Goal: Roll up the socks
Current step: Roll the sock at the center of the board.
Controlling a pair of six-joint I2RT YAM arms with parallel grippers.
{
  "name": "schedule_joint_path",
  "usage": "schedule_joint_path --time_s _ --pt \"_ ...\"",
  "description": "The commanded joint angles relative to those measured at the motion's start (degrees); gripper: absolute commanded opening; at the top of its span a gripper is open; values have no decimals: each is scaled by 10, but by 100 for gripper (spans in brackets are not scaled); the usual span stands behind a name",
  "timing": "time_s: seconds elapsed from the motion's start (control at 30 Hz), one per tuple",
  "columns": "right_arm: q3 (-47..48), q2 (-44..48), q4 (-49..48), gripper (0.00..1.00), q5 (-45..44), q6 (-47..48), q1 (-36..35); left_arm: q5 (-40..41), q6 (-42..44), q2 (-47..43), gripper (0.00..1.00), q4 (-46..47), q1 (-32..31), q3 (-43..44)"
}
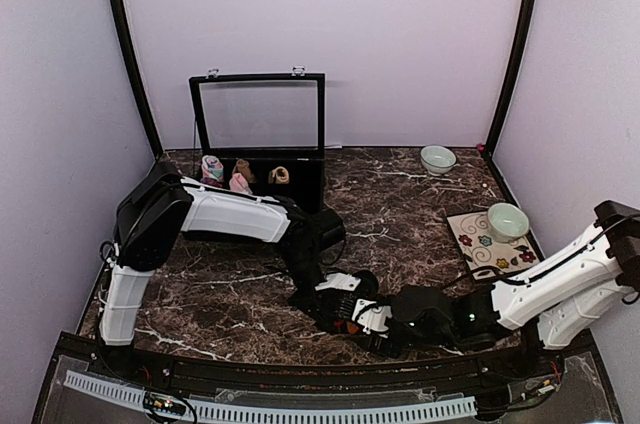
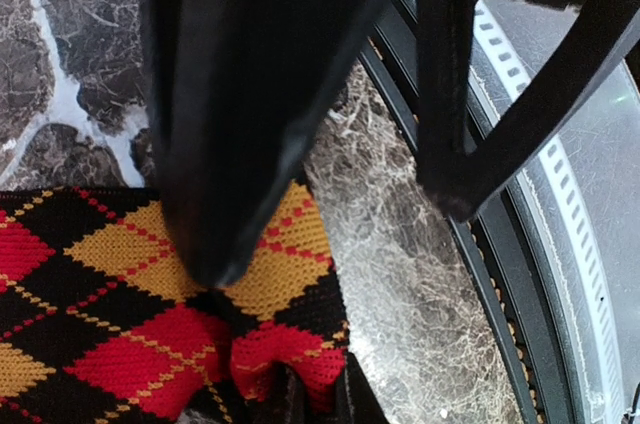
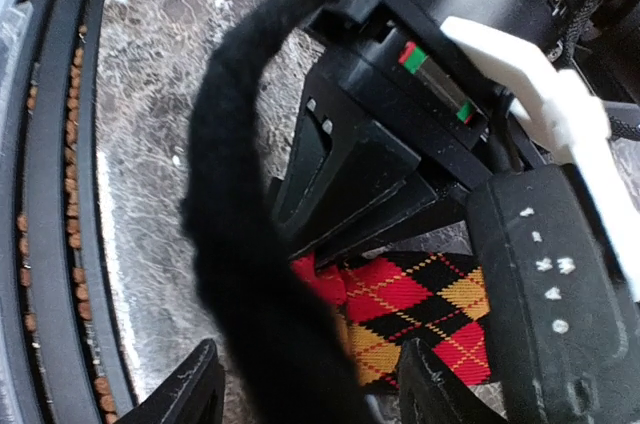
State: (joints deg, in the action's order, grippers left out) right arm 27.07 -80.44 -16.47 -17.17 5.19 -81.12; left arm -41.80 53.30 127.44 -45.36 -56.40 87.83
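Note:
A black sock with red and orange argyle diamonds [image 2: 120,304] lies on the marble table near its front edge. In the top view it is mostly hidden under both grippers; only a bit shows [image 1: 346,327]. My left gripper [image 2: 330,239] is open. One finger [image 2: 215,194] presses on the sock, and the other is off its edge above bare marble. The sock bunches into a red fold just past the fingertips. My right gripper [image 3: 315,389] is open, with a black cable hanging in front of its camera. The argyle sock [image 3: 430,314] lies beyond. The cream striped sock is out of view.
An open black case [image 1: 258,79] stands at the back with small sock rolls [image 1: 240,182] inside it. A pale bowl [image 1: 437,158] sits at the back right. Another bowl [image 1: 507,221] rests on a floral mat [image 1: 478,249]. The black front rail [image 2: 560,274] runs right beside the grippers.

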Motion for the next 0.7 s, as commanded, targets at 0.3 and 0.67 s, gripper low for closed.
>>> schedule_joint_path --time_s 0.3,0.67 --pt "39 -117 -86 41 -40 45 -7 176 -12 98 11 -78 -8 -41" --pt "-6 -158 -106 10 -1 -54 -9 163 -39 81 22 -75 2 -37"
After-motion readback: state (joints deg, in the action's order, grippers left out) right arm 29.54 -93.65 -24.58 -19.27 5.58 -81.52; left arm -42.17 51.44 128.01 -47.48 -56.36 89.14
